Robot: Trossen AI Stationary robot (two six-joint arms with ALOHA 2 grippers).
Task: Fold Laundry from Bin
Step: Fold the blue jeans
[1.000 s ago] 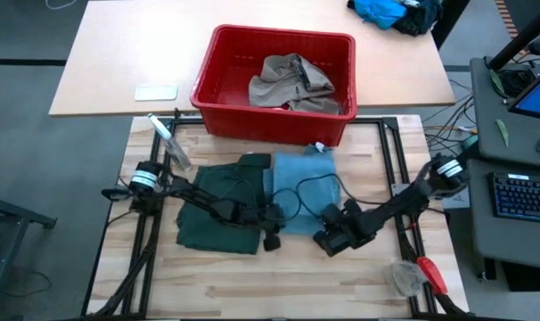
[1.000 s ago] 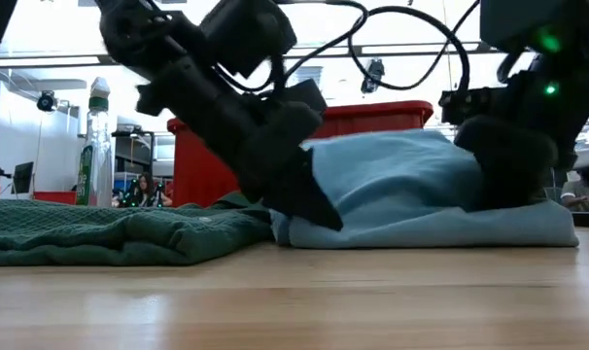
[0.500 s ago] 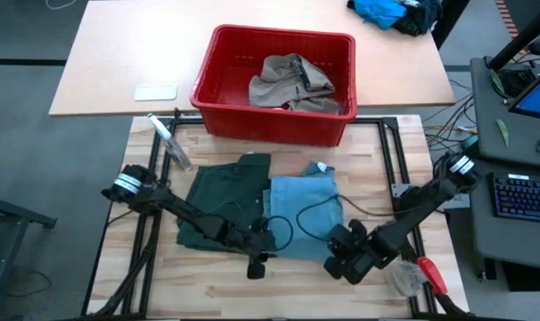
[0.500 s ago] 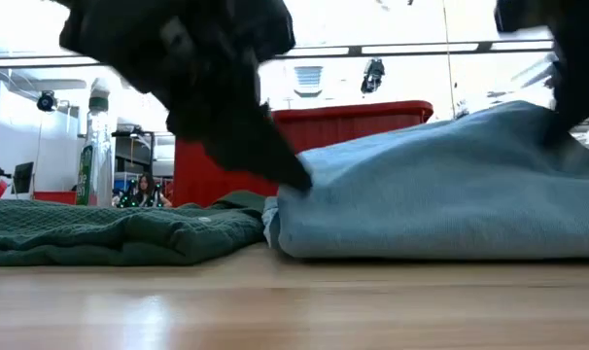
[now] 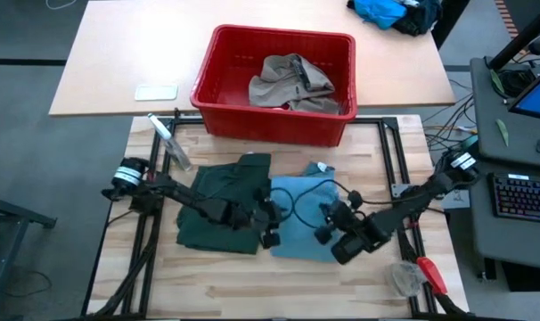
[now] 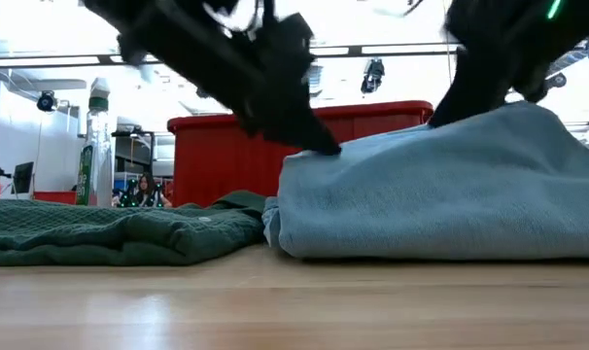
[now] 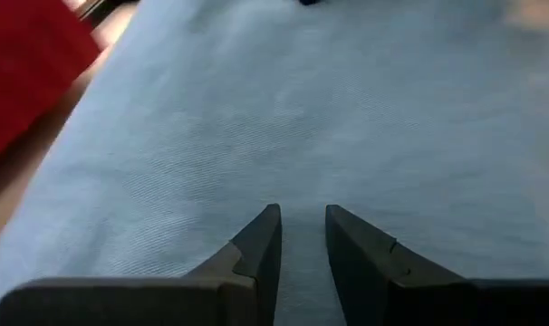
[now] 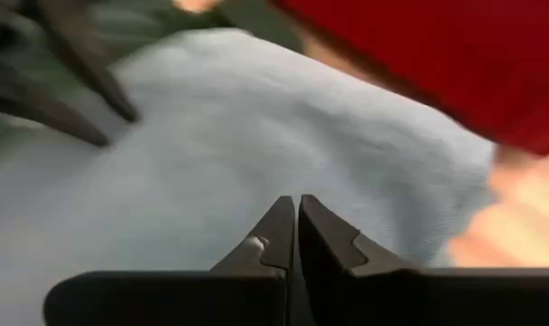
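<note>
Trousers folded beside the shorts, before the bin. Left gripper stands narrowly apart, right gripper closed, neither holding. Press both flat along the fold, evenly.

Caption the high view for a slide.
Both grippers, left and right, over folded light blue trousers beside green shorts, red bin behind.

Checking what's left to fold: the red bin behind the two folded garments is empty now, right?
Not empty. The high view shows a khaki garment still lying in the red bin. The bin does sit behind the folded green and light blue garments.
</note>
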